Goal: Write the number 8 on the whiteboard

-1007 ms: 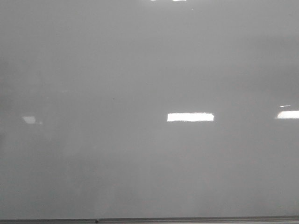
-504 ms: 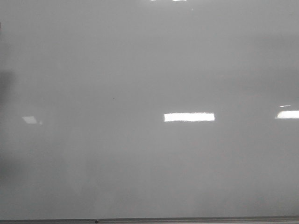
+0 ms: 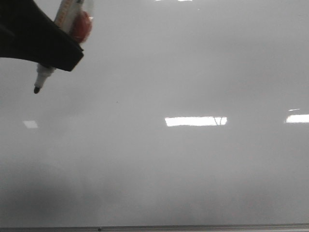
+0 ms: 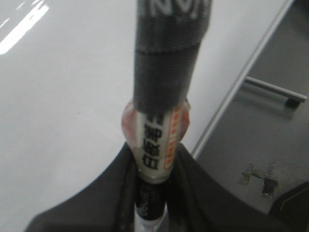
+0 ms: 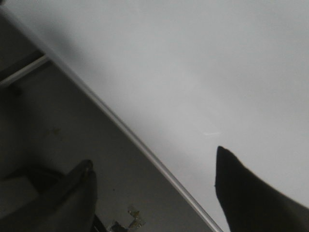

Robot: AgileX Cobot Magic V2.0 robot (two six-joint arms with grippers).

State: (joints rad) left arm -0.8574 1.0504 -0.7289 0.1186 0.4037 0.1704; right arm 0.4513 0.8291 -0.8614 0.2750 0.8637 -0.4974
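Observation:
The whiteboard (image 3: 193, 72) fills the front view, pale grey and glossy, with no marker line on it; no number 8 shows. My left gripper (image 3: 48, 53) enters at the top left, shut on a white marker (image 3: 65, 19) with a red band, its black tip (image 3: 36, 90) pointing down-left at the board. In the left wrist view the gripper (image 4: 152, 193) clamps the marker (image 4: 159, 140), whose upper barrel is wrapped in dark tape. My right gripper (image 5: 152, 166) is open and empty, straddling the board's edge strip (image 5: 120, 126).
A thin grey metal strip (image 3: 193, 227) runs along the board's lower edge. Bright rectangular light reflections (image 3: 195, 121) lie on the board. Beyond the board's edge a grey floor with a metal bar (image 4: 275, 89) shows in the left wrist view.
My left gripper with the marker has come into the front view at the top left; before, only a faint shadow showed at the left edge.

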